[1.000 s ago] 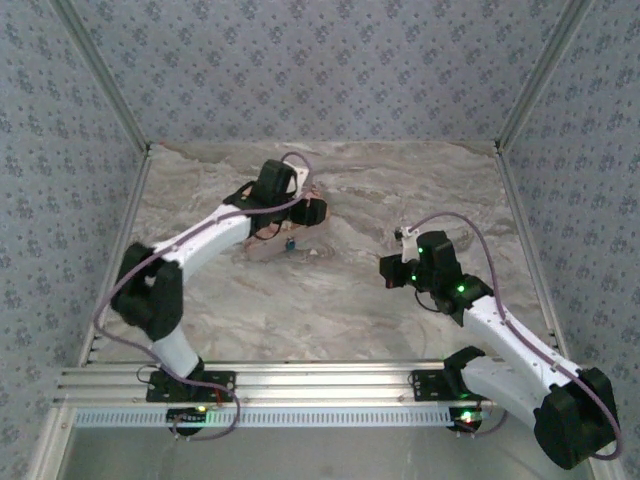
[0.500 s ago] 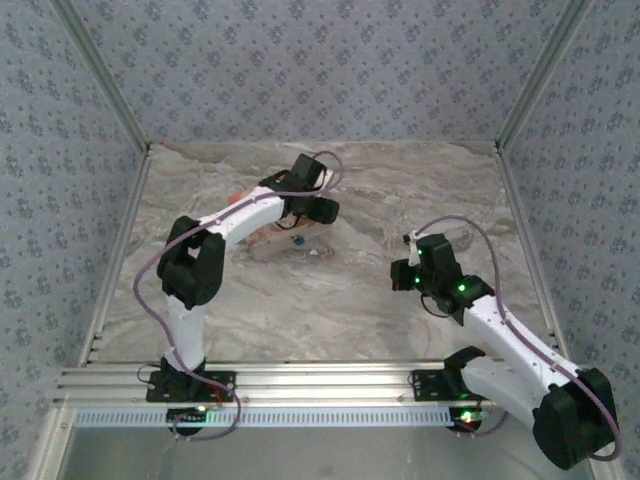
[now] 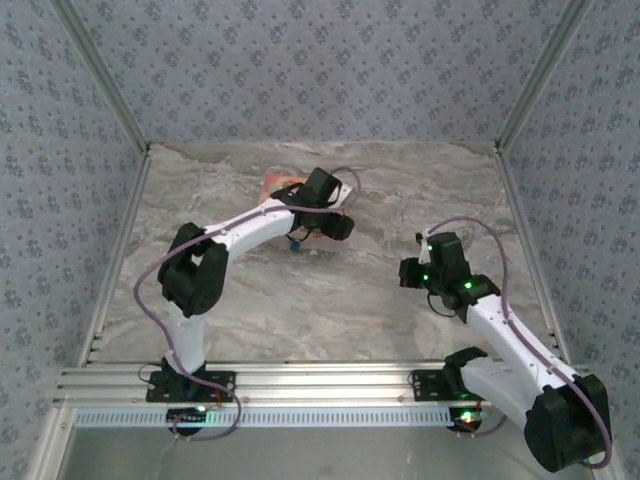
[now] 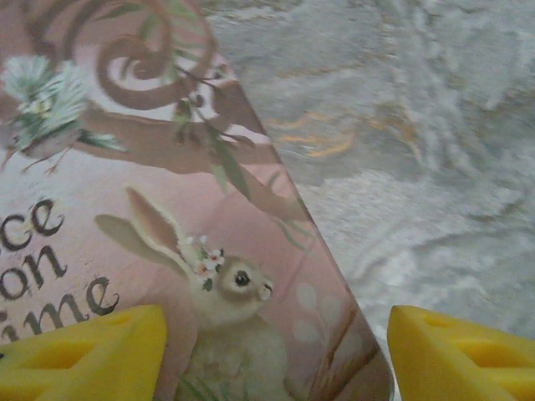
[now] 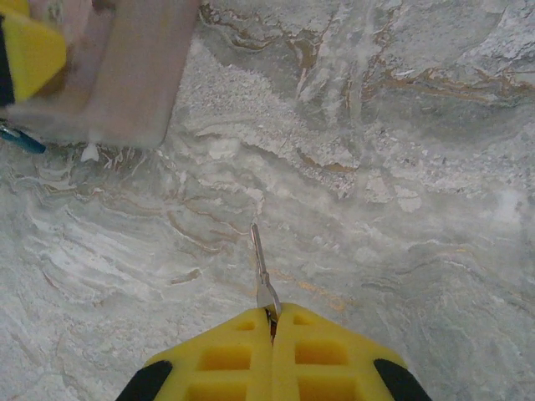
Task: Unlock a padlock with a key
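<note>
A thin silver key (image 5: pixel 262 271) sticks out forward from my right gripper (image 5: pixel 272 317), whose yellow fingers are shut on its head well above the marble table. In the top view that gripper (image 3: pixel 408 272) hangs at the right middle. My left gripper (image 3: pixel 332 228) is at the back centre, over the flat pink packet (image 4: pixel 167 251) printed with a rabbit. Its yellow fingertips (image 4: pixel 84 355) stand wide apart, open, with the packet's corner between them. The padlock is hidden.
The pink packet's edge (image 3: pixel 280 184) peeks out behind the left arm. A small blue piece (image 3: pixel 296 243) lies by the packet's near side, also seen as a blue piece (image 5: pixel 21 139) in the right wrist view. Aluminium frame posts (image 3: pixel 100 85) and patterned walls enclose the marble table (image 3: pixel 330 310).
The left arm has swung right and stretched out, carrying its gripper right over the packet with its jaws narrowing a little. The right gripper, still shut on the key, has drifted slightly right.
</note>
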